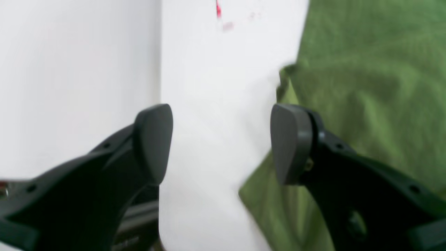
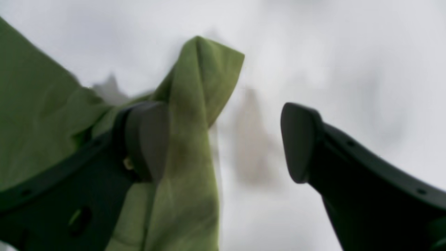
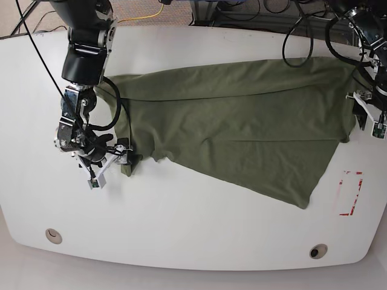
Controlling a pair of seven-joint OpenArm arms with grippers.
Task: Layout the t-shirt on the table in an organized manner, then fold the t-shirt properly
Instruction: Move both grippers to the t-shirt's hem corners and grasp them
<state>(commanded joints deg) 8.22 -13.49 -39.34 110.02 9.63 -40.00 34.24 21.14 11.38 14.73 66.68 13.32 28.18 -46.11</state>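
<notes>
Counter (image 3: 193, 241): a broad white top with rounded corners fills the base view; two round grommets (image 3: 53, 235) sit near its front edge, one toward each corner.
Tape (image 3: 351, 193): a small red rectangle outline lies on the counter at the base view's right, just off the shirt's lower corner.
Shirt (image 3: 236, 133): olive green, spread across the counter's middle, one long edge folded over along the back and the front edge running at a slant; wrinkled, not squared.
Right hand (image 2: 223, 143): at the shirt's end on the base view's left, fingers spread wide; a flap of green cloth drapes against one finger (image 2: 146, 139), the other finger stands clear over white counter.
Left hand (image 1: 221, 143): at the shirt's far edge on the base view's right, fingers parted with bare counter between them; one finger (image 1: 291, 143) sits over the cloth's edge.
Room: brown carpet, black cables and a yellow cord (image 3: 154, 12) show beyond the counter's back edge.
</notes>
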